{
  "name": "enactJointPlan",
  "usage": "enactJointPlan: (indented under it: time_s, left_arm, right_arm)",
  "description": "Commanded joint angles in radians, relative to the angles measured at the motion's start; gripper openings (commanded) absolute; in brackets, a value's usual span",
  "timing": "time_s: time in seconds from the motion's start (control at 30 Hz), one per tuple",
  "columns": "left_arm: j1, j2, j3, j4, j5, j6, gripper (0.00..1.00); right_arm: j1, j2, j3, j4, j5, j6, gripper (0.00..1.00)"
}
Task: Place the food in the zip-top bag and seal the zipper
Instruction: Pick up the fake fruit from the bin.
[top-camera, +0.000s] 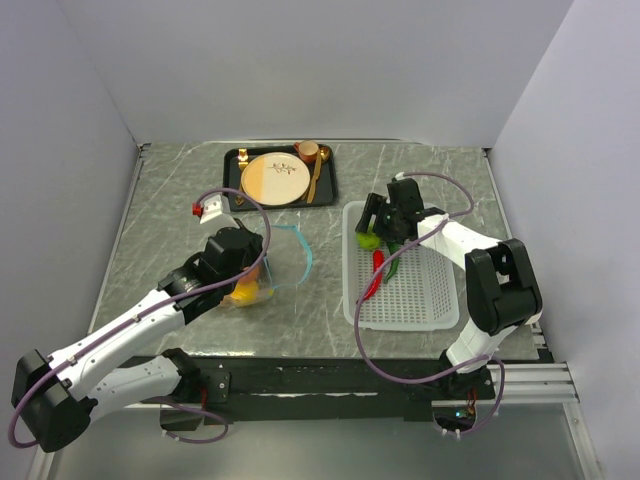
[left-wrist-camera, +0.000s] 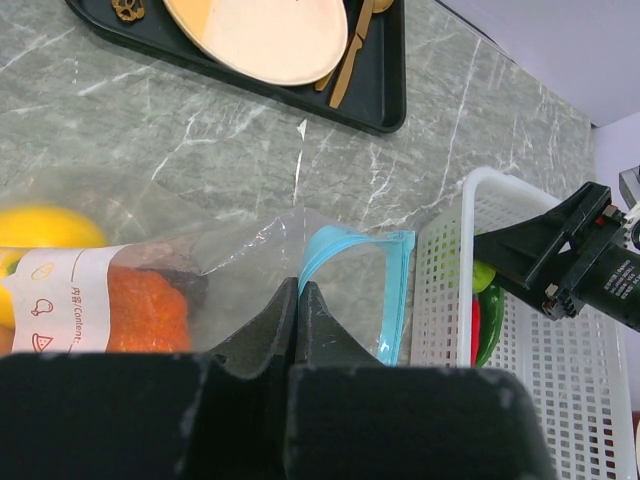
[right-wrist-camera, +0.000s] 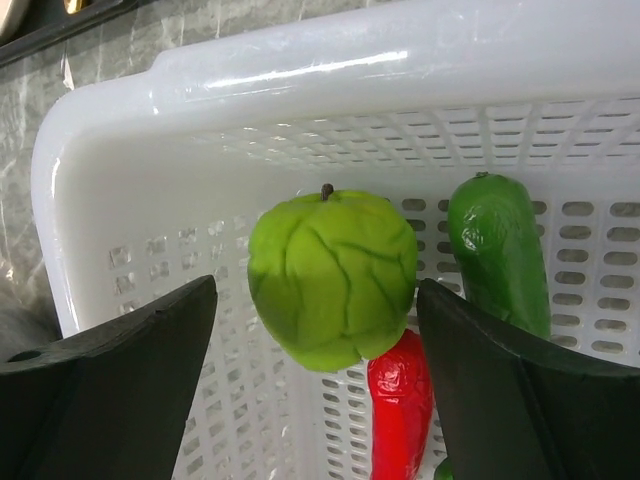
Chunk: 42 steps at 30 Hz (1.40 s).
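The clear zip-top bag (top-camera: 283, 258) lies left of centre, its light blue zipper (left-wrist-camera: 345, 250) curving open. A yellow lemon (left-wrist-camera: 40, 228) and an orange peach (left-wrist-camera: 145, 310) sit inside it. My left gripper (left-wrist-camera: 298, 287) is shut on the bag's edge where the blue strip begins. In the white basket (right-wrist-camera: 300, 100) my right gripper (right-wrist-camera: 318, 292) stands open astride a green apple (right-wrist-camera: 335, 280), with a clear gap on the left side. A red chili (right-wrist-camera: 400, 400) and a green chili (right-wrist-camera: 500, 250) lie right next to the apple.
A black tray (top-camera: 232, 160) with a cream-and-tan plate (top-camera: 272, 178), a gold utensil and a small cup stands at the back of the table. The basket (top-camera: 400, 318) sits right of centre, close to the bag's open mouth.
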Motion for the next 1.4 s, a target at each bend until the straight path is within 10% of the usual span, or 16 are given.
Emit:
enactJointPlan:
  time_s: [0.0,0.43,0.77,1.37]
  left_arm:
    - [0.007,-0.012,-0.012,0.028,0.001,0.003,0.01]
    - [0.007,-0.003,-0.012,0.032,0.011,-0.003,0.01]
    - [0.007,-0.002,-0.009,0.025,0.011,-0.004,0.01]
    - [0.007,0.009,-0.006,0.043,0.027,-0.001,0.01]
  right_arm:
    - [0.003,-0.030,-0.006,0.005,-0.020,-0.012,0.88]
    - [0.014,-0.025,0.003,-0.047,0.009,-0.028,0.81]
    - [0.014,-0.048,-0.015,-0.021,0.003,-0.022,0.44]
    - [0.026,-0.352,-0.040,-0.059,-0.066,0.013,0.43]
